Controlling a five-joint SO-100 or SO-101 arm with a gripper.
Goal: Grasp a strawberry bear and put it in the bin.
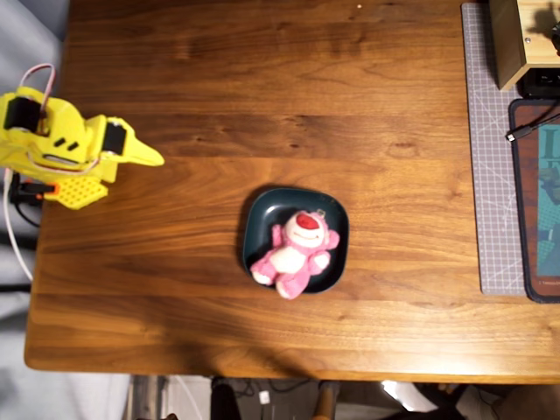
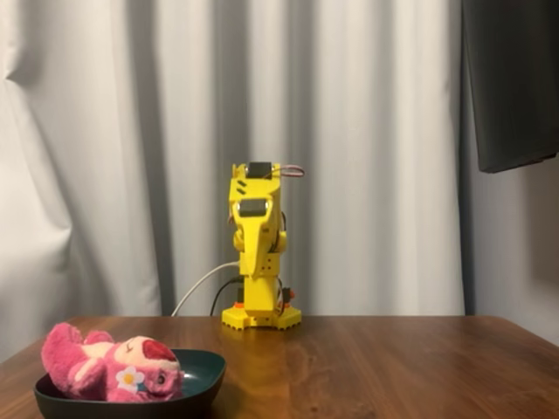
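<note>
**A:** What did you have at the jaws [image 1: 156, 159]?

**B:** From my station they looked closed to a single yellow point in the overhead view, with nothing held. The arm [image 2: 258, 253] was folded back at the far left of the surface [image 1: 262, 96], the tip aimed right, well apart from everything else.

**A:** And the strawberry bear?

**B:** I saw the strawberry bear [image 1: 296, 252] lying on its back in the bin [image 1: 262, 210], near the middle of the surface in the overhead view. Its head was toward the far right corner of the dish, and its legs reached the near left rim, one foot just over it. In the fixed view the bear [image 2: 109, 370] lay on its back across the dark dish [image 2: 196, 384] at the near left, a small white flower on its cheek.

**A:** Anything else out there?

**B:** A grey cutting mat [image 1: 492, 149] ran along the right edge in the overhead view, with a wooden box [image 1: 516, 39] at its far end. White curtains [image 2: 113, 148] hung behind the arm.
</note>
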